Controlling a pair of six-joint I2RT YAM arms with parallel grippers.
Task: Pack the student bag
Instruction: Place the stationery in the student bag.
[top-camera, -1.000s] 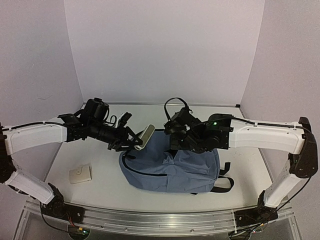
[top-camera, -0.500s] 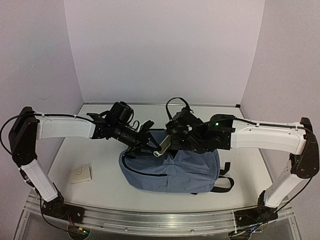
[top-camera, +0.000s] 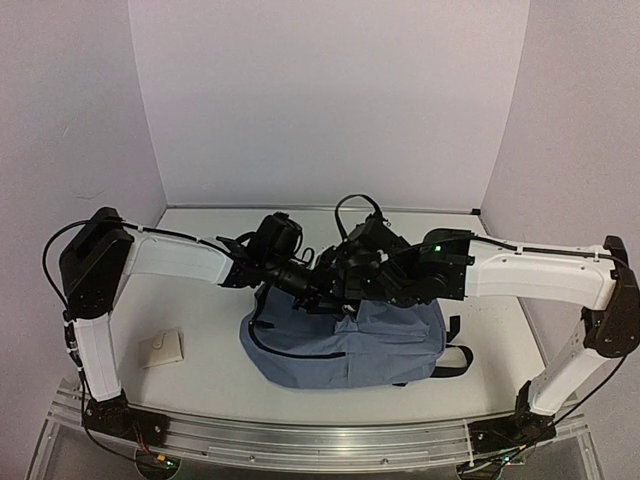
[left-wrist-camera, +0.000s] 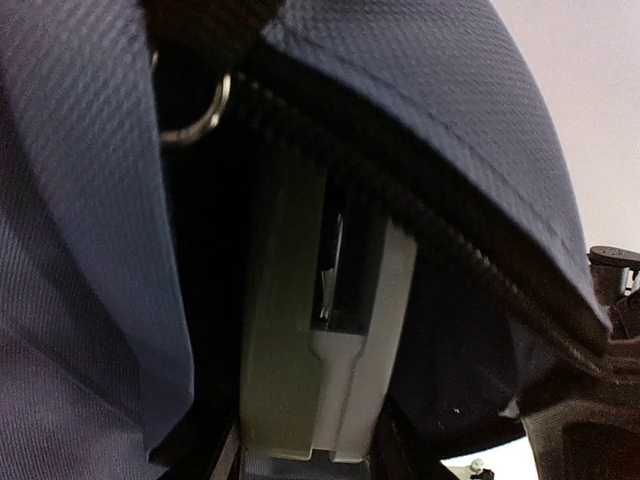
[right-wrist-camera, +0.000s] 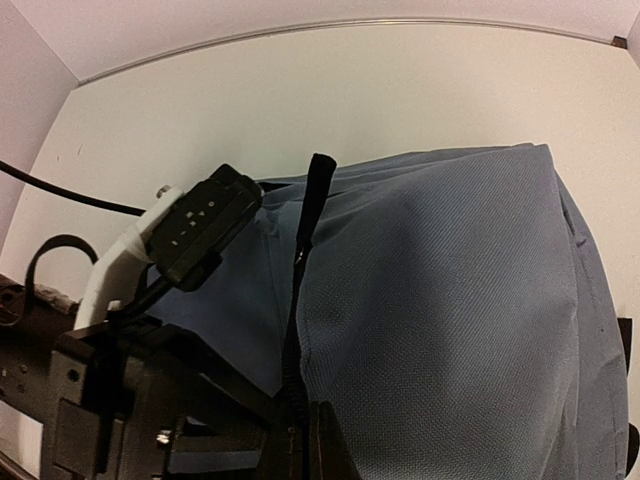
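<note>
The student bag (top-camera: 350, 345), slate-blue with black zippers, lies in the middle of the table with its top opening held up. My left gripper (top-camera: 322, 290) reaches into that opening, shut on a cream-coloured box (left-wrist-camera: 310, 370). In the left wrist view the box stands between my fingers, inside the dark lining under the zipper edge (left-wrist-camera: 430, 215). My right gripper (right-wrist-camera: 305, 445) is shut on the bag's zipper edge and lifts the blue fabric (right-wrist-camera: 450, 300). In the top view the right gripper (top-camera: 352, 283) sits right beside the left one.
A small beige flat thing (top-camera: 160, 347) lies on the white table (top-camera: 500, 300) at the near left. A metal zipper ring (left-wrist-camera: 200, 115) hangs at the opening. Black straps (top-camera: 450, 365) trail from the bag's right side. Walls close the back and sides.
My left arm has swung right, carrying the cream box from above the bag's left part into the opening. The right gripper has kept its hold; the bag shifted slightly.
</note>
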